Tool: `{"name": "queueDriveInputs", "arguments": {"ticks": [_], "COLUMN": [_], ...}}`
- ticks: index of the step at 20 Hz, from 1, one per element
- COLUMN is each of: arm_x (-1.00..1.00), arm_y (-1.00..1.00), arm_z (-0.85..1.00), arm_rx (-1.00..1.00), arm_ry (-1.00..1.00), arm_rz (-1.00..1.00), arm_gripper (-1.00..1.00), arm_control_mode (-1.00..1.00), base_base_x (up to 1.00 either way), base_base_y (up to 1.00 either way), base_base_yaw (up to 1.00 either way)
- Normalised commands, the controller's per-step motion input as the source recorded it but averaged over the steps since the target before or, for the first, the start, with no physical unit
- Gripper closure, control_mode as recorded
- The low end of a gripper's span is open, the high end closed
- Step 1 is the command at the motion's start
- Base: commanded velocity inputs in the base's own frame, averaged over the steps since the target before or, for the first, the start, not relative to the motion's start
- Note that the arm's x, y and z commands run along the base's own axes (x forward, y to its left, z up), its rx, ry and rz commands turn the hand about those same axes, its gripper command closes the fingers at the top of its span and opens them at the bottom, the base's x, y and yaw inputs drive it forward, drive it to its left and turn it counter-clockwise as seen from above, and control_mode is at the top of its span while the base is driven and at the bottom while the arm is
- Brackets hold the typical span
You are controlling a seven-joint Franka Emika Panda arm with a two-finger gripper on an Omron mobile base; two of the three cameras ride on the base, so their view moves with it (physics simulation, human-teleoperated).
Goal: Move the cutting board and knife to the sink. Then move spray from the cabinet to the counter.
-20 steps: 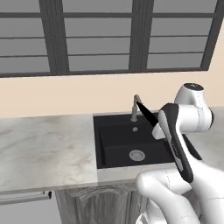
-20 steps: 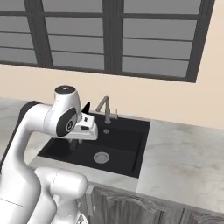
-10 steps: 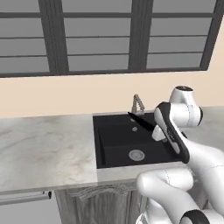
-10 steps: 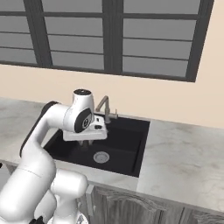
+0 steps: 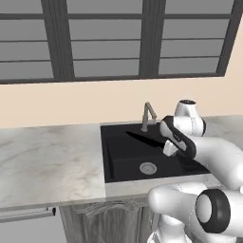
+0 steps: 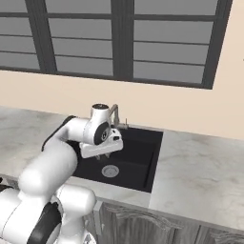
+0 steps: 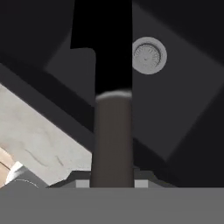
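Observation:
My gripper is shut on the handle of the black knife and holds it low over the black sink. The pointed blade reaches left across the basin, just in front of the faucet. In the hand view the grey-brown handle runs up from between the fingertips, and the black blade passes beside the round drain. From the right the white hand hangs over the basin's left part. The pale marbled counter lies on both sides of the sink. The cutting board and spray are out of view.
A beige wall and dark-framed glass-door wall cabinets rise behind the counter. The drain sits mid-basin. A wide stretch of counter lies right of the sink. Arched-panel lower cabinets stand below the front edge.
The hand has swung down and forward from beside the faucet. The knife has come lower with it, its blade now levelled over the basin. The grip is unchanged.

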Motion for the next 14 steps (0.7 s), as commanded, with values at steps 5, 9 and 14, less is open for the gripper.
{"name": "queueDriveInputs", "arguments": {"ticks": [5,9,14], "arm_x": [0.45,0.56,0.64], "arm_y": [-0.10,-0.11,-0.07], "arm_z": [-0.56,-0.43,-0.39], "arm_rx": [-0.05,-0.02,0.00], "arm_ry": [-0.04,0.01,0.05], "arm_rz": [0.12,0.08,0.07], "arm_gripper": [1.00,1.00,1.00], "arm_control_mode": [-1.00,-1.00,-1.00], "base_base_x": [0.00,0.00,0.00], "base_base_y": [0.00,0.00,0.00], "base_base_yaw": [0.00,0.00,0.00]}}
